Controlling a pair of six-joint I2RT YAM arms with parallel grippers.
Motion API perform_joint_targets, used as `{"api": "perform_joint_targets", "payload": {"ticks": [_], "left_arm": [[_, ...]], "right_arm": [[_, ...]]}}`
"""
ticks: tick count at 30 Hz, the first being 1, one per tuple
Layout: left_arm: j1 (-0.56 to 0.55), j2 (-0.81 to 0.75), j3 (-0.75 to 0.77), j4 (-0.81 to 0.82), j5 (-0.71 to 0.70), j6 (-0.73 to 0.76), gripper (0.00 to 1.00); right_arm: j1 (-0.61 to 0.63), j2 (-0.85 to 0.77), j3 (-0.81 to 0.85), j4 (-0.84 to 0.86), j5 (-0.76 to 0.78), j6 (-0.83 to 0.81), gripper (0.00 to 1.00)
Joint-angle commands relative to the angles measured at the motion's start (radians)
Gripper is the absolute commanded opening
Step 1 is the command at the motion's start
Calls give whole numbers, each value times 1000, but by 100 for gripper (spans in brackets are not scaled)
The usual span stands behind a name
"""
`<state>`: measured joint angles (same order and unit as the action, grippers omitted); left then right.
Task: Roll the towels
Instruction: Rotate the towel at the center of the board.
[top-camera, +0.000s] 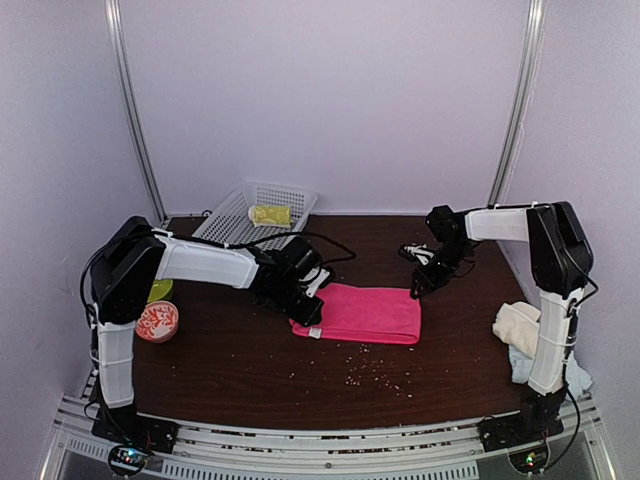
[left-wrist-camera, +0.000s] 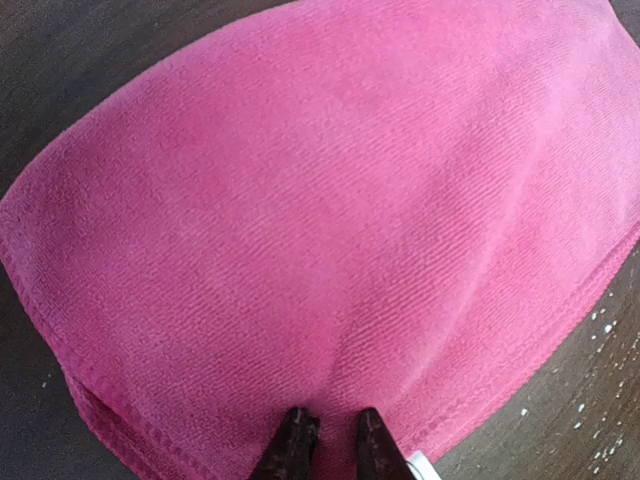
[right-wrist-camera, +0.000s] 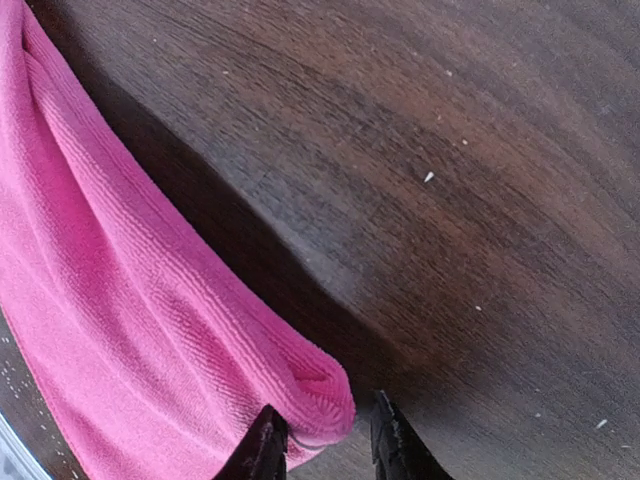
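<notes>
Pink towel (top-camera: 368, 313) lies folded flat on the wooden table (top-camera: 230, 370), rolling apparently just starting: left gripper (left-wrist-camera: 337, 440) is closing over it near its hem, right gripper (right-wrist-camera: 328, 440) stands spread astride the opposite corner, so next both likely must close before they curl the edge over.

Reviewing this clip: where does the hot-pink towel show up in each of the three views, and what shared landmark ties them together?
Top external: the hot-pink towel lies folded near the middle of the dark wood tabletop.
Left wrist: it fills most of the frame.
Right wrist: it runs down the left side, with a folded corner at the bottom.
Shared landmark: the crumb-speckled tabletop, which borders the towel in every view.
</notes>
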<state>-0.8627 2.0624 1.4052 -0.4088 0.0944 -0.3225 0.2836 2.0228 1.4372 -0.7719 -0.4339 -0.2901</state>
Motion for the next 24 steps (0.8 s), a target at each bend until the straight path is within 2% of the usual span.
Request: {"api": "perform_joint_targets", "payload": {"ticks": [1, 4, 6, 9, 12, 16, 18, 21, 24], "left_arm": [[7, -19, -58, 58, -2, -12, 16], [16, -20, -77, 59, -17, 0, 15], [32, -14, -79, 59, -16, 16, 9], [62, 4, -58, 49, -18, 62, 2], [91, 35, -4, 40, -30, 136, 0], [116, 105, 167, 9, -49, 252, 0], [121, 125, 247, -1, -46, 305, 5], [122, 123, 344, -50, -25, 359, 18], [122, 68, 336, -60, 6, 369, 26]], "right_arm": [[-6, 8, 8, 40, -27, -12, 26], [-11, 4, -22, 54, 0, -1, 13], [-25, -10, -59, 51, 3, 3, 8], [-52, -54, -147, 59, 16, 11, 5], [-67, -111, -243, 52, 25, 6, 3], [-43, -198, -343, -3, -35, -32, 4], [9, -224, -372, -71, -98, -83, 8], [110, -248, -384, -199, -202, -196, 17], [126, -291, -325, -291, -264, -257, 24]]}}
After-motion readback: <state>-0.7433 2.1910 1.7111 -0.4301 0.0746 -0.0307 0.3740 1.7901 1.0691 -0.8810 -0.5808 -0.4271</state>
